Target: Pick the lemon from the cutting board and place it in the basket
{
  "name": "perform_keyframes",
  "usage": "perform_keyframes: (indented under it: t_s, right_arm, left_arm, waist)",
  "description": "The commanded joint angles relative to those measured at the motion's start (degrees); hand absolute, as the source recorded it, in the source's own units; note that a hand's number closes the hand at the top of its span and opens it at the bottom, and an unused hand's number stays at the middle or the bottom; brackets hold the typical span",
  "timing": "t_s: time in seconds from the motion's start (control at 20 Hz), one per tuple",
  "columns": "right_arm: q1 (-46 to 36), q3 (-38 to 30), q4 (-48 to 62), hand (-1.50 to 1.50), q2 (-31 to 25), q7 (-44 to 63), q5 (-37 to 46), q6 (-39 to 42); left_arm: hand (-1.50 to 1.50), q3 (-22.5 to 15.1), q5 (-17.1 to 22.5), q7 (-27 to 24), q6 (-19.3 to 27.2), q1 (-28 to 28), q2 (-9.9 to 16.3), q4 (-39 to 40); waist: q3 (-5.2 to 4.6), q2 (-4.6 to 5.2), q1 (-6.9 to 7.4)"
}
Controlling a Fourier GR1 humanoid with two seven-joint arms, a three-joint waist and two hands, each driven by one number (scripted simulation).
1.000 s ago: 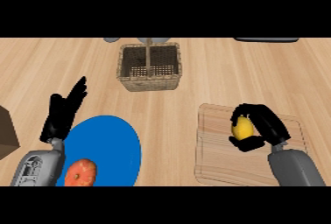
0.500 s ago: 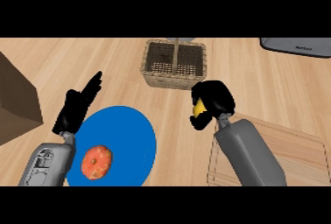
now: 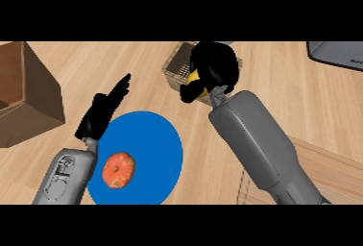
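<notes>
Over the basket (image 3: 178, 67), right hand (image 3: 212, 62) clasps the yellow lemon (image 3: 194, 77)

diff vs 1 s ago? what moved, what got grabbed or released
The right hand, shut on the lemon throughout, carried it off the cutting board and now holds it over the basket; not released. The view also shifted, bringing a brown box in at left. Unchanged: the left hand resting open beside the blue plate, the orange fruit on that plate.
</notes>
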Motion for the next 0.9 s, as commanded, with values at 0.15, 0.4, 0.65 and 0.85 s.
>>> perform_keyframes:
  t_s: [0.15, 0.4, 0.65, 0.85]
  right_arm:
    - [-16.7, -1.3, -0.5, 1.50, 0.1, 15.7, -6.7, -9.8]
    - [-29.6, -0.8, 3.9, 1.50, 0.1, 25.9, -6.9, -13.9]
    - [-40.3, -2.6, 10.4, 1.50, 0.1, 30.8, -7.6, -15.6]
    - [-47.3, -3.8, 16.4, 1.50, 0.1, 32.4, -8.3, -16.5]
  left_arm:
    - [0.00, -1.4, -1.1, 0.7, 0.2, -2.5, -1.2, 1.7]
    - [0.00, -1.2, -1.1, 1.1, 0.0, -3.2, -1.0, 2.1]
    - [0.00, -1.1, -1.7, 0.5, 0.8, -3.2, -1.3, 3.4]
    - [0.00, 0.2, -1.5, 0.1, 1.6, -4.3, -0.8, 4.0]
  waist:
    - [-0.11, 0.08, 1.91]
    - [-0.37, -0.38, 0.87]
    - [-0.60, 0.12, 0.18]
    - [-0.62, 0.25, -1.43]
